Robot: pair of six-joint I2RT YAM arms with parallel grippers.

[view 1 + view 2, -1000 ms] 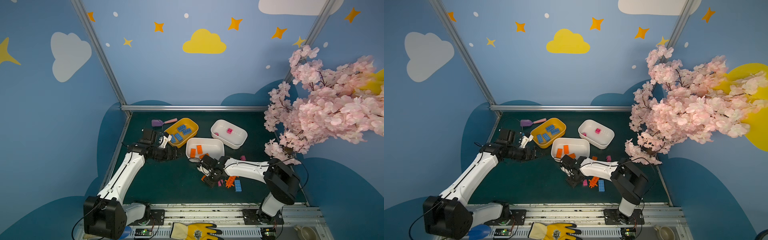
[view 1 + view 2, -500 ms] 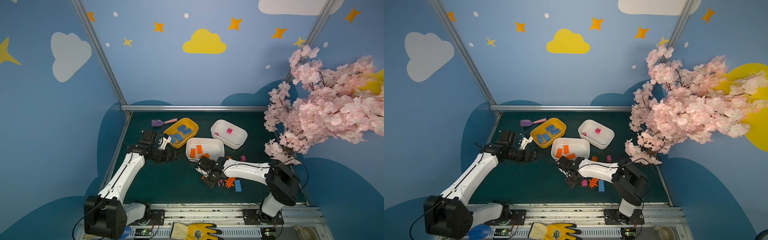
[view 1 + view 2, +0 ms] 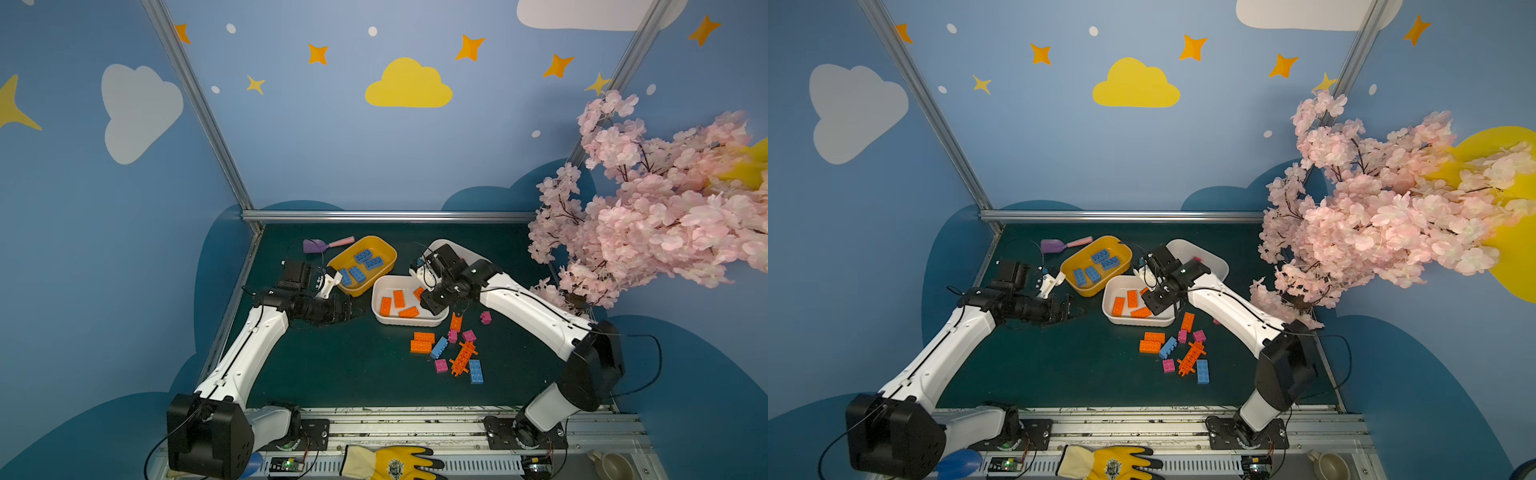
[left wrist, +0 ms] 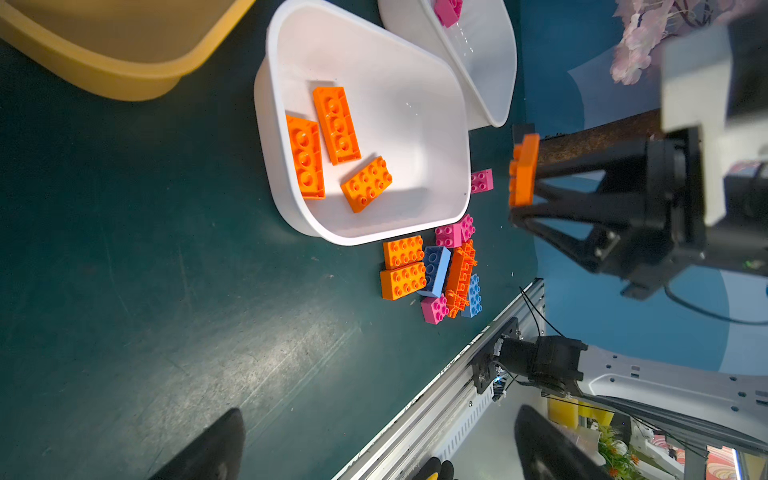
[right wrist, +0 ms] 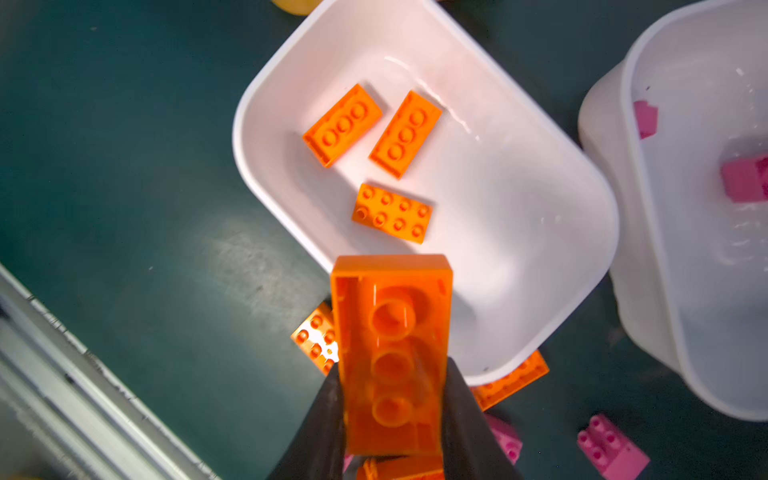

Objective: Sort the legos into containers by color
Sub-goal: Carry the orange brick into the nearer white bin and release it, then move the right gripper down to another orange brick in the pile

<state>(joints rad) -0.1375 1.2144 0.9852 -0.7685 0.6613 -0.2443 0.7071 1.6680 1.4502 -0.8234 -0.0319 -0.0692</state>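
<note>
At the far left of the table (image 3: 332,374) lies a purple scoop (image 3: 312,246), out of the way. The left claw (image 3: 351,309) hangs well above the table with its fingers spread wide and nothing between them, just left of the near white tub (image 5: 519,232) and near the yellow tub (image 3: 341,259), which holds four blue bricks (image 3: 363,256). Three orange bricks (image 5: 392,212) already lie in the near white tub. Above its right-hand side the right claw (image 5: 392,370) is clamped on a fourth orange brick (image 5: 390,324), gripped across its long sides, hollow underside toward the wrist camera. The brick seems to hang over the tub's rim rather than its middle, though the angle leaves that uncertain. A release from here could strike the rim and send it back onto the table. It could also skip into the far white tub (image 5: 685,249), which sits close by and holds pink bricks (image 5: 744,178). A low claw might also shove the light tub. To the right and nearer, the loose pile (image 3: 453,353) of orange, blue and pink legos is unsorted, and a bouncing brick could scatter it.
</note>
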